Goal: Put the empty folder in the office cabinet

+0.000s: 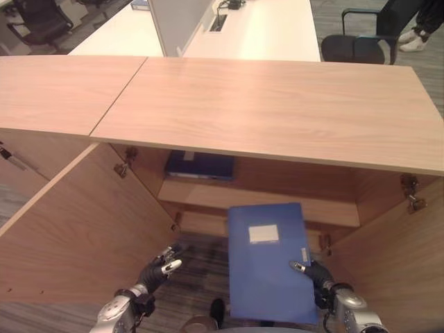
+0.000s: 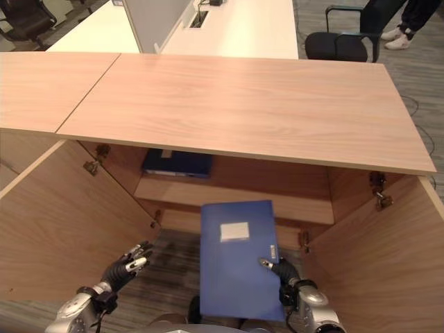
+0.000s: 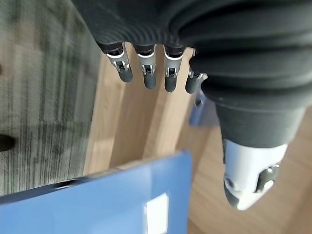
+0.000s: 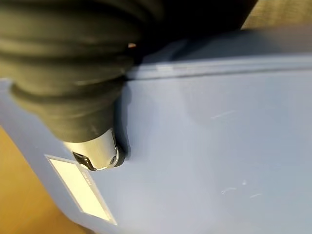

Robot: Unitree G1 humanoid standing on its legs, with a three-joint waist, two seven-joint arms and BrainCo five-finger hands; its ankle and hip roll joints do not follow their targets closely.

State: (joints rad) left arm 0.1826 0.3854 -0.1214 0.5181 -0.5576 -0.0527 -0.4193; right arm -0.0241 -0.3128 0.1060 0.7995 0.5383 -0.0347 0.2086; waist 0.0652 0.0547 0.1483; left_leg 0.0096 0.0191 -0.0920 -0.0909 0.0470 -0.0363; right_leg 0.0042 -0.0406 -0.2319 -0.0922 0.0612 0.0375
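Nearest: right hand (image 1: 316, 274) clamped on the right edge of the blue folder (image 1: 267, 260), thumb on the top face, fingers hidden beneath. Right wrist view confirms the thumb pressed flat on the cover, near the white label (image 4: 78, 187). The folder is held roughly level, in the air between the 2 open doors, its far end pointing into the cabinet (image 1: 263, 118) and just short of the shelf (image 1: 257, 198).

Left hand (image 1: 161, 267) hovers to the left of the folder, apart from it, fingers spread and nearly straight, holding nothing. Left wrist view shows its fingers against the wooden cabinet, with the folder's corner below.

Handling, judged: the folder looks rigid, a box-file type with a hard cover, and being empty it should be light. 1 hand at 1 edge appears to carry it without sag. The cover looks smooth, so a thumb-only pinch could slip if the folder tips; a grip nearer the middle of the long edge would balance it better. Not fragile. The free left hand could steady the left edge if it twists.

Further in: left door (image 1: 76, 222) and right door (image 1: 392, 257) stand wide. The shelf is mostly bare, with 1 dark blue folder (image 1: 200, 165) lying flat at its back left. The space to the right of that looks wide enough for this one.

Beyond the cabinet top: a white desk (image 1: 270, 31), an office chair (image 1: 357, 41), and a person's shoes (image 1: 416, 40).
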